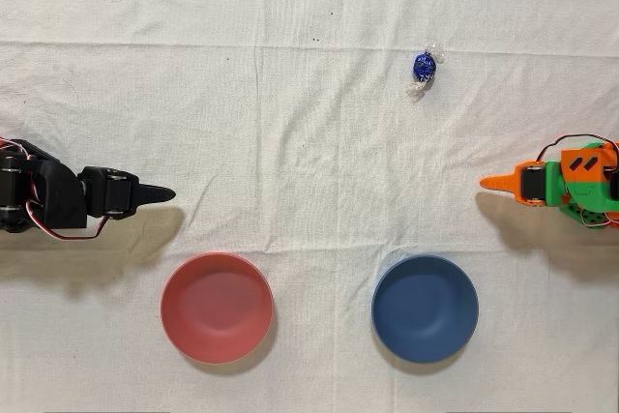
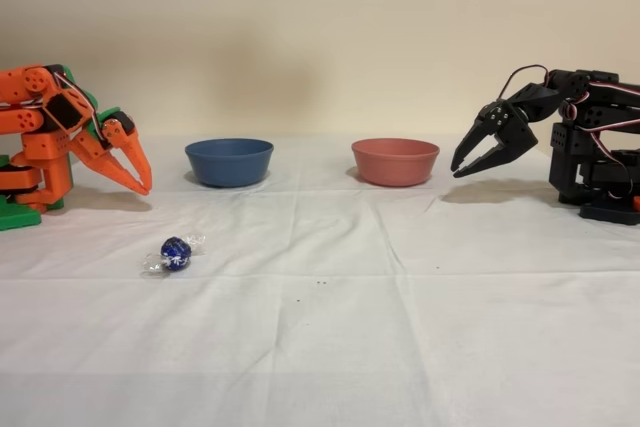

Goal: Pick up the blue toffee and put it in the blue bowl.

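The blue toffee lies on the white cloth, its shiny dark-blue foil and clear twisted ends showing; in the fixed view the blue toffee is in front of the orange arm. The blue bowl stands empty near the lower edge of the overhead view, and the blue bowl sits left of centre in the fixed view. My orange gripper rests at the right edge, shut and holding nothing, between toffee and bowl but off to the right of both. In the fixed view my gripper points down with its tips just above the cloth.
A pink-red bowl of the same size stands left of the blue one in the overhead view; this pink-red bowl is empty. The idle black arm stands at the opposite side. The cloth has fold creases.
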